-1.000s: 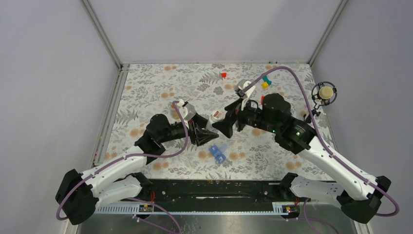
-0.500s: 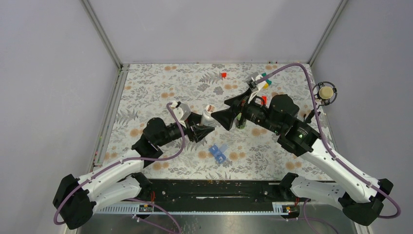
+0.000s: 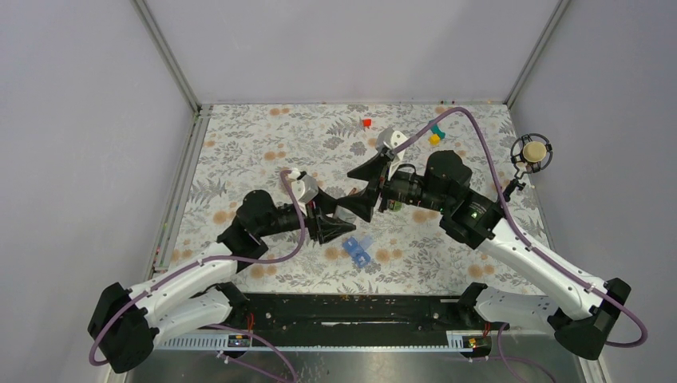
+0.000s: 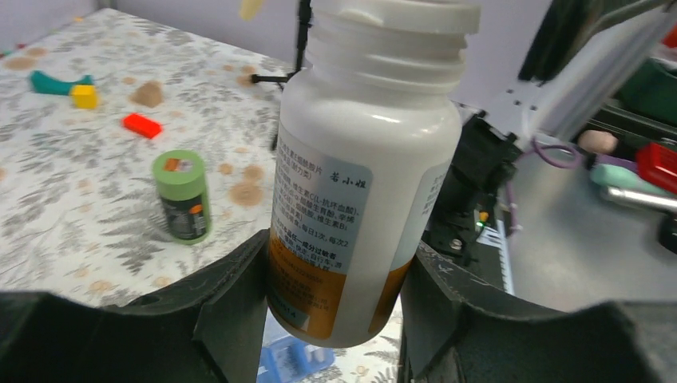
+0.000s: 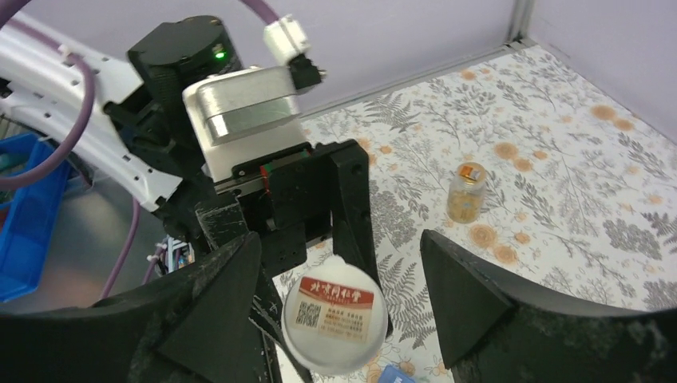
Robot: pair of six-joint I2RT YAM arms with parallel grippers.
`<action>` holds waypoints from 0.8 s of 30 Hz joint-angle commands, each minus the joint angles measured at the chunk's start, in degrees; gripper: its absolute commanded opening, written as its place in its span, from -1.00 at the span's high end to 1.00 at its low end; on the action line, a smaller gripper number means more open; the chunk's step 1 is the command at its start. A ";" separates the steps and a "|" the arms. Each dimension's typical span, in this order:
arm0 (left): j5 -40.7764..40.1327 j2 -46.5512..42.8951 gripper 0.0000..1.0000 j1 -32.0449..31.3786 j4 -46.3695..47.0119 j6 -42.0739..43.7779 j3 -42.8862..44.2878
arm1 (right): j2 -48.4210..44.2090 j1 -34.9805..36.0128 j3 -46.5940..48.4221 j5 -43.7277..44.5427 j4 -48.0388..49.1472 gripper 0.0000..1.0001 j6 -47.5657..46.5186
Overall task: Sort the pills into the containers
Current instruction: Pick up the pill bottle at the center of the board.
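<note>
A white pill bottle (image 4: 359,175) with a printed label is held between the fingers of my left gripper (image 4: 339,247), which is shut on its lower body. My right gripper (image 5: 339,239) is open and straddles the bottle's white cap (image 5: 335,319), which carries a red and white sticker. A gap shows between the cap and the right finger (image 5: 463,295). In the top view the two grippers meet at mid table, left gripper (image 3: 335,225) against right gripper (image 3: 361,203). The blue pill box (image 3: 358,249) lies on the cloth just below them and shows under the bottle (image 4: 291,363). No loose pills are visible.
A green-capped bottle (image 4: 184,195) stands on the floral cloth behind the held bottle. A small amber bottle (image 5: 465,194) stands further off. A red block (image 3: 366,123) and a teal and yellow piece (image 3: 435,134) lie near the back edge. A round fixture (image 3: 532,152) sits at the right wall.
My right gripper had drawn back to the right of the bottle. It has now come back over the cap, with its jaws narrower. The left gripper kept hold of the bottle and shifted slightly lower.
</note>
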 commanded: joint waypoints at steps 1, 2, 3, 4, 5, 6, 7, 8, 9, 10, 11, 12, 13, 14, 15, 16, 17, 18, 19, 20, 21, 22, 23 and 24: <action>12.13 1.93 1.00 0.74 3.40 -2.28 4.39 | -0.74 0.04 1.17 -8.40 2.79 -0.63 -3.45; 13.95 2.47 1.00 0.97 4.51 -3.18 4.56 | -0.97 -0.06 0.93 -9.91 2.64 -0.67 -3.58; 15.48 2.95 1.00 1.33 5.50 -4.03 4.72 | -1.18 -0.13 0.79 -11.35 2.42 -0.70 -3.86; 16.87 3.33 1.00 1.66 6.32 -4.73 4.81 | -1.43 -0.24 0.69 -12.54 2.15 -0.71 -3.91; 18.03 3.56 1.00 1.96 7.25 -5.45 4.82 | -1.65 -0.40 0.64 -13.80 1.75 -0.72 -3.99; 19.07 3.70 1.00 2.19 8.04 -5.93 4.78 | -1.64 -0.59 0.94 -15.23 1.12 -0.73 -3.98; 19.90 3.63 1.00 2.33 8.68 -6.33 4.65 | -1.59 -0.78 1.31 -16.38 0.09 -0.72 -4.01; 20.46 3.49 1.00 2.48 9.26 -6.62 4.48 | -1.50 -0.91 1.74 -17.48 -1.43 -0.72 -3.99; 20.86 3.18 1.00 2.55 9.88 -6.90 4.46 | -1.29 -1.19 2.21 -18.82 -3.85 -0.72 -4.01; 21.07 2.92 1.00 2.64 10.03 -6.96 4.36 | -1.19 -1.27 2.63 -20.22 -4.75 -0.72 -3.97; 21.43 2.61 1.00 2.72 10.25 -7.02 4.32 | -1.14 -1.33 2.94 -21.28 -6.24 -0.73 -3.98; 21.75 2.21 1.00 2.73 10.58 -7.13 4.25 | -1.16 -1.34 3.06 -21.92 -7.46 -0.74 -3.99; 21.70 2.04 1.00 2.73 10.80 -7.29 4.18 | -1.42 -1.30 2.89 -22.05 -8.07 -0.77 -4.77; 21.53 1.84 1.00 2.73 10.79 -7.26 4.16 | -1.81 -1.32 2.35 -21.67 -8.22 -0.80 -5.37; 21.34 1.80 1.00 2.77 10.76 -7.18 4.28 | -2.33 -1.33 1.85 -20.17 -7.94 -0.82 -5.11; 20.79 1.69 1.00 2.73 10.66 -7.07 4.30 | -2.80 -1.32 1.29 -18.66 -7.30 -0.82 -4.70; 19.29 1.49 1.00 2.79 10.28 -6.84 4.24 | -3.24 -1.34 0.84 -17.40 -6.60 -0.81 -2.74; 17.33 1.26 1.00 2.74 9.45 -6.13 4.31 | -3.66 -1.32 0.38 -16.73 -6.02 -0.81 -1.96; 14.58 0.99 1.00 2.75 8.39 -5.27 4.14 | -4.16 -1.33 -0.23 -15.48 -5.11 -0.81 -1.40; 10.74 0.60 1.00 2.73 7.03 -4.26 4.15 | -4.94 -1.37 -1.18 -12.97 -3.43 -0.81 0.04; 7.45 0.28 1.00 2.74 5.75 -3.43 4.14 | -5.80 -1.33 -2.47 -10.55 -1.87 -0.86 0.37; 3.47 -0.10 1.00 2.73 4.72 -2.64 4.01 | -6.75 -1.32 -3.78 -7.82 0.35 -0.91 -0.01; -0.60 -0.59 1.00 2.66 3.65 -2.06 3.87 | -7.76 -1.36 -5.27 -4.50 2.49 -0.94 -0.27; -3.44 -1.07 1.00 2.67 3.14 -1.42 3.61 | -8.70 -1.37 -6.87 -1.67 4.02 -0.92 -0.81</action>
